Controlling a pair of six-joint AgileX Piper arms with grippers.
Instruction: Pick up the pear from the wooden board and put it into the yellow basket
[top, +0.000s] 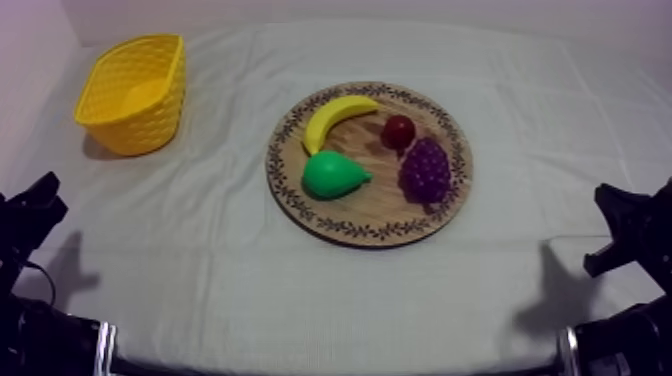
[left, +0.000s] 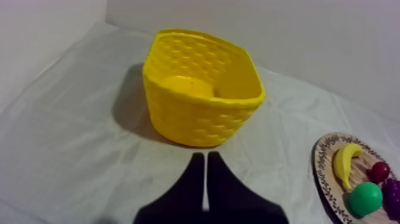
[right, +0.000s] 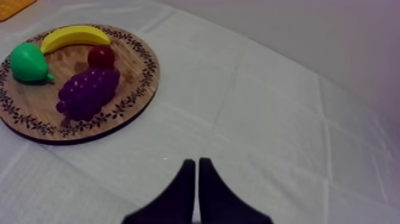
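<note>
The pear (top: 333, 176), green, is seen lying on the round wooden board (top: 362, 230), on the half of it that faces the yellow basket (top: 150, 125). Its narrow end is turned toward the bunch of grapes (top: 425, 170). 4 toy fruits are carried by the board: the banana (top: 338, 117) is curved along the far side with 1 tip just beside the pear, the small red fruit (top: 399, 130) is set between the banana and the grapes, and the purple grapes are placed at the side away from the basket. Whether the banana's tip touches the pear cannot be told.

The basket is stood upright on the grey-white cloth (top: 250, 290) at the far left of the table, well apart from the board.

The left gripper (left: 205, 156) is held high above the cloth, near the basket's front wall, its 2 black fingers pressed together into a narrow wedge with nothing between them. The right gripper (right: 197, 162) is held high over bare cloth at the table's right side, apart from the board, and its fingers are likewise closed together on nothing.
</note>
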